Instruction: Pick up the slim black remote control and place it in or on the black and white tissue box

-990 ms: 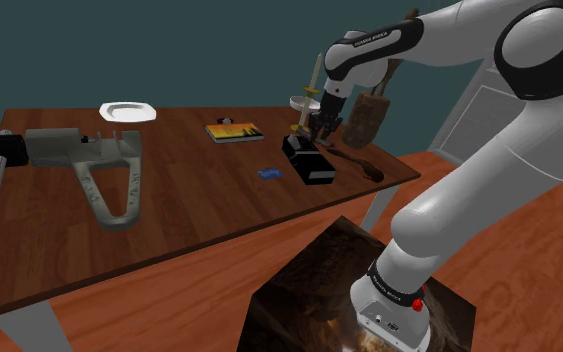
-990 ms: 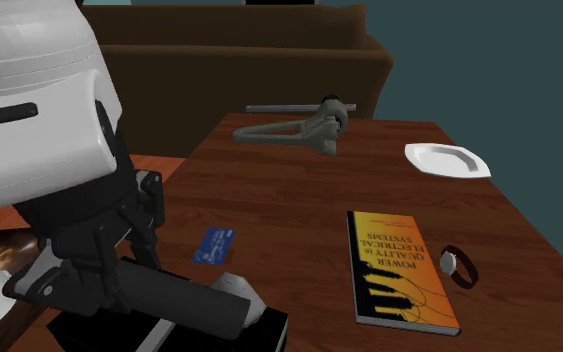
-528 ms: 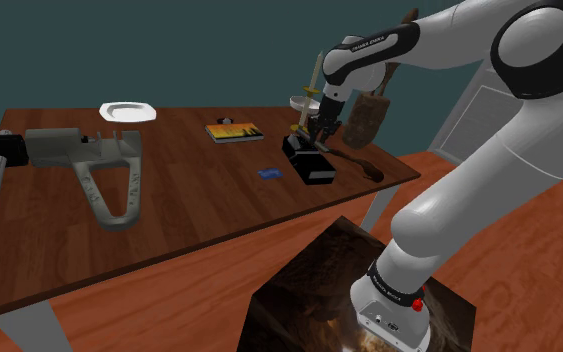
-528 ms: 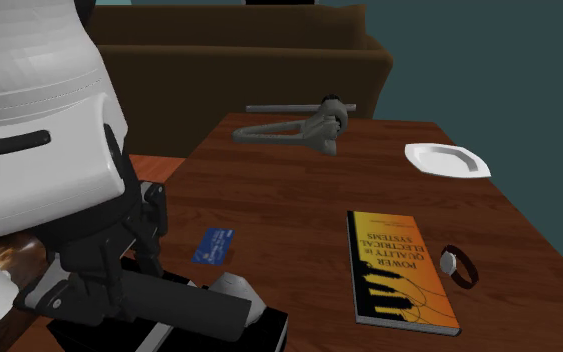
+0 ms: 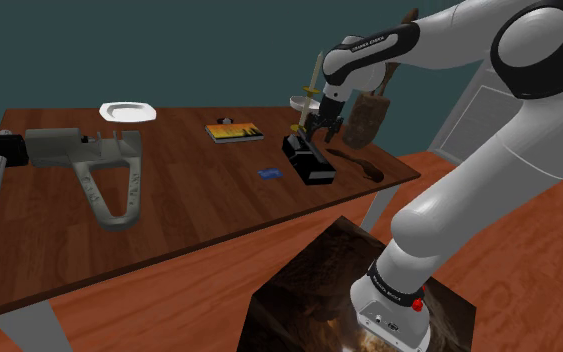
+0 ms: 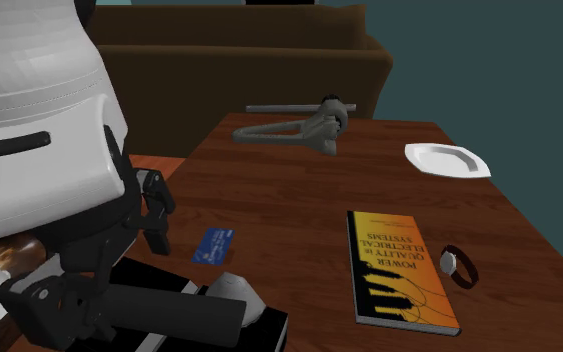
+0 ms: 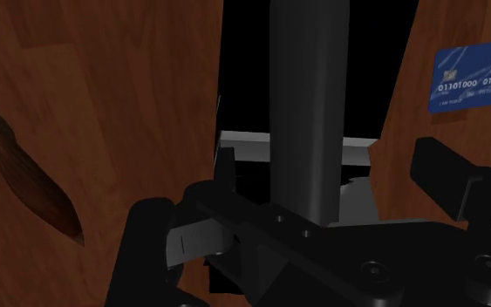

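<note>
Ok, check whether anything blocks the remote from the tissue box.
Nothing visible does. The remote appears to lie along the top of the tissue box, inside the open gripper, whose fingers do not touch it.

A brown wooden table (image 5: 189,200) carries a white plate (image 5: 128,111), an orange-covered book (image 5: 234,131), a blue card (image 5: 270,173), a black box (image 5: 314,168) and a grey tool (image 5: 69,146) — card near box, plate well apart.

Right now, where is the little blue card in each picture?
Shoulder view: blue card mid-table, just left of the tissue box.
Second exterior view: card at lower middle, above the box.
Wrist view: card on wood beside the box.
Shared landmark: the tissue box.
</note>
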Available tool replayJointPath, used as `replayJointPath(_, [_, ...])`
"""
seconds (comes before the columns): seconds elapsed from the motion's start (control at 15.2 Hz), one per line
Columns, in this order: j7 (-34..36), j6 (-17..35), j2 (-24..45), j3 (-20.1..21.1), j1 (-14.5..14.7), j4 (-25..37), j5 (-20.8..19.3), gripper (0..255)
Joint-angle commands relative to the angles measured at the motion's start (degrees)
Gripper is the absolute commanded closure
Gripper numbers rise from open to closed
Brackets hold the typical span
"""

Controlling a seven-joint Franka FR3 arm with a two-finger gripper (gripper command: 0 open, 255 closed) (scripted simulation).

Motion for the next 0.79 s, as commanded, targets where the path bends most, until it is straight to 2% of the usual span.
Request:
replayJointPath(0.0, [0.1,-2.0,-0.7,0.0,-0.1,1.2,-0.2,0])
replayJointPath(0.2, [0.4,-7.5,-2.4,-0.1,-0.3,5.1,-0.6,0])
replayJointPath(0.73, [0.4,-7.5,-2.4,-0.1,-0.3,5.1,-0.6,0])
